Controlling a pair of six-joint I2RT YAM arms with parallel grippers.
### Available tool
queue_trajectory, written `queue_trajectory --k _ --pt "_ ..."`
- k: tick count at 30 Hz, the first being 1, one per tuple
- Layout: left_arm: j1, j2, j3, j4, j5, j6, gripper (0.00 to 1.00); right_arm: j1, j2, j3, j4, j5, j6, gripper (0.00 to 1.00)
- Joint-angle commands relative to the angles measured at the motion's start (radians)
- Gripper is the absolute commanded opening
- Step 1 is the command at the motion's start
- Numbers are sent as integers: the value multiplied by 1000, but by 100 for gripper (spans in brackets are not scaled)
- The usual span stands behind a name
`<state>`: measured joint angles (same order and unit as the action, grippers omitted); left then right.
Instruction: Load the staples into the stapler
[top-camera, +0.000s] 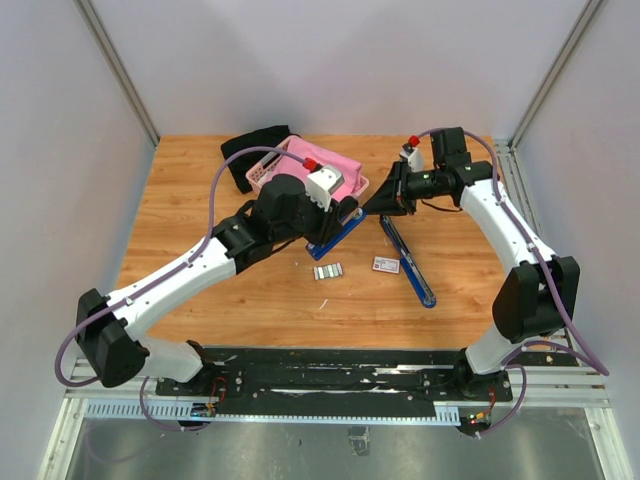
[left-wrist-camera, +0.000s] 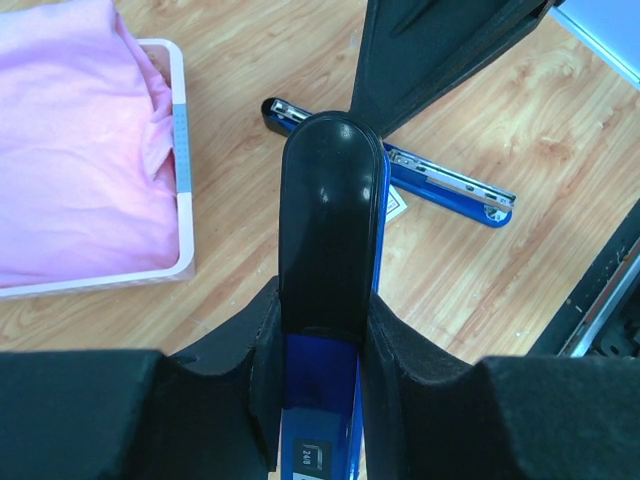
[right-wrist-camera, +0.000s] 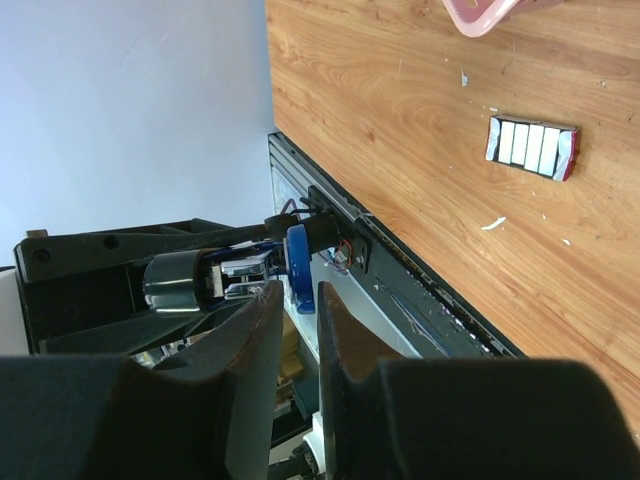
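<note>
Nearest the lens, left arm and right arm, both white and black, rise from the 6 o'clock edge of a light-brown wooden table and meet near its centre. A pink plastic basket holding a pink cloth stands toward 12 o'clock, with a black fabric bundle at its 11 o'clock. A blue metal stapler lies swung open right of the centre; its silvery magazine rail runs toward 4 o'clock. The left gripper clamps a second blue stapler, with a glossy black top, between both fingers. The right gripper has its fingers nearly together at a blue stapler part; whether they grip cannot be told. A small flat white carton with red print lies at 3 o'clock of the staples, a small silvery-grey rectangular block on the bare table, at 6 o'clock of the left gripper, apart from the staplers.
</note>
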<state>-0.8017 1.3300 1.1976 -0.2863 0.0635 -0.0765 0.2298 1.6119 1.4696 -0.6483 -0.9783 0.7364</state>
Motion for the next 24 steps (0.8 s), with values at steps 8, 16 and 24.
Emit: queue_trajectory --k 8,16,24 --pt "-7 -42 12 145 -1 -14 0 28 -5 -42 1 -29 -3 23" --pt "-7 -29 21 171 13 -23 0 37 6 -31 37 -89 29 24" --pt "-6 -19 31 182 36 -24 0 43 6 -50 93 -118 67 24"
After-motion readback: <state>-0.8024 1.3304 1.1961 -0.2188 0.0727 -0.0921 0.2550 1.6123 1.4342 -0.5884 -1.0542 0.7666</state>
